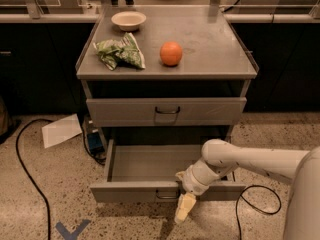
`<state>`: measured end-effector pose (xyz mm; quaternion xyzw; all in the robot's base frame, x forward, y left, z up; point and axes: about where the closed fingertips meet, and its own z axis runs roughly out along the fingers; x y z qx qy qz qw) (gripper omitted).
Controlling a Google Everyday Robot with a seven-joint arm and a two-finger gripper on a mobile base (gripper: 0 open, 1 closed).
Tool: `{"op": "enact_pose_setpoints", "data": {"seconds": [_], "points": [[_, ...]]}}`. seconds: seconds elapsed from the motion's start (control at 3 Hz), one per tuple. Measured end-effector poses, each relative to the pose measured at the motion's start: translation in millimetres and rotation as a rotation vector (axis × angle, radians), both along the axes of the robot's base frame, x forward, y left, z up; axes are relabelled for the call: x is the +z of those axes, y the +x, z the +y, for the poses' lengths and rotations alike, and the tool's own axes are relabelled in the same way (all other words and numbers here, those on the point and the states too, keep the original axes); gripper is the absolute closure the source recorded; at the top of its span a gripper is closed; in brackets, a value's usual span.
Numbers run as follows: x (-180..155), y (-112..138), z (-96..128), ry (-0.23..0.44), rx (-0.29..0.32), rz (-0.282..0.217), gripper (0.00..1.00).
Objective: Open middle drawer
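Observation:
The middle drawer (145, 165) of the grey metal cart stands pulled out, showing a plain shallow grey interior. Its flat front panel (130, 192) carries a small dark loop handle (166, 196) at the centre. My gripper (184, 210) reaches in from the right on a white arm. It sits at the drawer's front edge, just right of the handle, and hangs down below the panel. The drawer above (166, 111) is closed.
On the cart top (210, 44) lie a white bowl (128, 20), a green crumpled bag (120, 53) and an orange (171, 53). A sheet of paper (61, 130), a blue box (94, 142) and black cables (27, 169) lie on the floor to the left, and another cable (260, 204) lies to the right.

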<state>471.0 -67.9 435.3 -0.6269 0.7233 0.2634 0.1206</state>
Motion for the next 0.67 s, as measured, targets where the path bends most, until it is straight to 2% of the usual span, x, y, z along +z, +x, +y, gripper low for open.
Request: {"op": "enact_pose_setpoints", "data": {"seconds": [0.33, 0.67], "points": [[0.6, -5.8, 1.3, 0.022, 0.015, 0.003, 0.00], [8.6, -26.1, -2.2, 0.040, 0.027, 0.035, 0.00]]}}
